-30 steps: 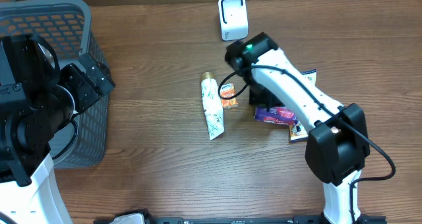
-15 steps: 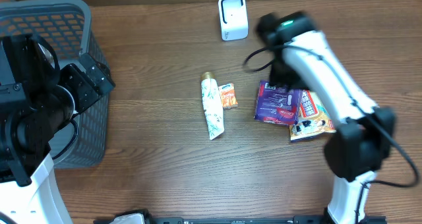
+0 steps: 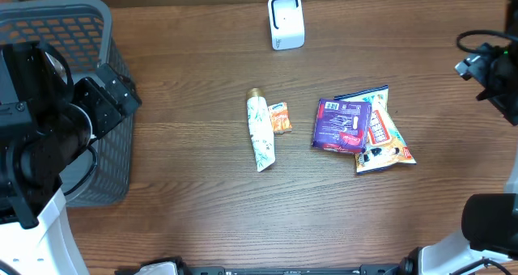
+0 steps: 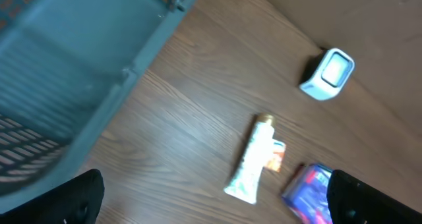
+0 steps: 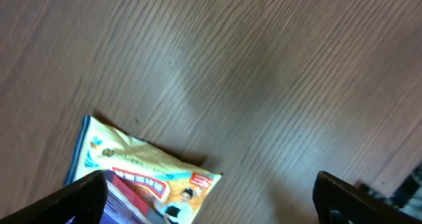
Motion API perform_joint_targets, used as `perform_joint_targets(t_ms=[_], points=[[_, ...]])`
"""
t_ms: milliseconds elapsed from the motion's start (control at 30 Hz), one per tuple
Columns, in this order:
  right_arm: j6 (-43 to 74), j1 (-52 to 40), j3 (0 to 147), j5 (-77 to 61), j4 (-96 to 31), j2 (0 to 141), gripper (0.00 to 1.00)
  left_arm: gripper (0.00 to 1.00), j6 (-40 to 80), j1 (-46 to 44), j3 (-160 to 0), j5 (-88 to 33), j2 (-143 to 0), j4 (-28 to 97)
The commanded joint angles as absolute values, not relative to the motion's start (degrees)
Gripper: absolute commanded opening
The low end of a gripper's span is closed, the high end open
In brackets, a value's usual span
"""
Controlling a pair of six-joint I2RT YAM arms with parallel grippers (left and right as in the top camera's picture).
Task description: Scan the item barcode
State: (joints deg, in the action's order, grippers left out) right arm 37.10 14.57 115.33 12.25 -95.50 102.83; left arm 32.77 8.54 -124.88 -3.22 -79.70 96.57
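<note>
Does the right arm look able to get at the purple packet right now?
Probably yes: the purple packet lies uppermost, overlapping the yellow snack bag, nothing covers it, and the right end effector hangs open nearby.

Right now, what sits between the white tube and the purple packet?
Only a small orange sachet, right beside the white tube, as overhead shows.

Brown wood grain covers the counter. The mesh basket is grey and the scanner white. The tube is white with green sprigs and a gold cap, the sachet orange, the packet purple, and the snack bag yellow and red, edged blue.
</note>
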Motion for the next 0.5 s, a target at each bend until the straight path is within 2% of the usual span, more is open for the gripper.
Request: perform_joint_targets(t_ms=[0, 33, 67, 200, 300, 367, 433, 467], points=[[37.1, 16.1, 115.5, 10.2, -94.9, 102.7, 1.00, 1.00, 37.1, 9.0, -125.3, -11.5, -79.9, 95.4], [37.1, 16.2, 115.5, 10.2, -94.7, 102.7, 1.00, 0.96, 37.0, 9.0, -125.3, -13.8, -80.0, 94.6], [37.1, 16.1, 115.5, 10.2, -94.4, 102.7, 1.00, 0.86, 36.4, 8.7, -125.3, -16.4, -80.2, 94.1], [37.1, 15.7, 115.5, 10.2, -92.9, 102.7, 1.00, 0.85, 28.8, 3.7, -125.0, -25.4, -82.7, 95.1], [37.1, 15.4, 115.5, 8.1, -91.3, 102.7, 1.00, 0.82, 26.5, -4.0, -123.7, -24.9, -85.8, 96.5], [37.1, 15.3, 115.5, 6.0, -90.5, 102.7, 1.00, 0.84, 25.5, -9.8, -122.2, -24.1, -88.5, 96.1], [37.1, 15.3, 115.5, 5.0, -90.3, 102.7, 1.00, 0.91, 25.5, -14.3, -121.5, -22.8, -91.6, 95.6], [37.1, 15.3, 115.5, 5.0, -90.3, 102.7, 1.00, 1.00, 25.5, -15.6, -121.5, -22.7, -93.1, 95.6]])
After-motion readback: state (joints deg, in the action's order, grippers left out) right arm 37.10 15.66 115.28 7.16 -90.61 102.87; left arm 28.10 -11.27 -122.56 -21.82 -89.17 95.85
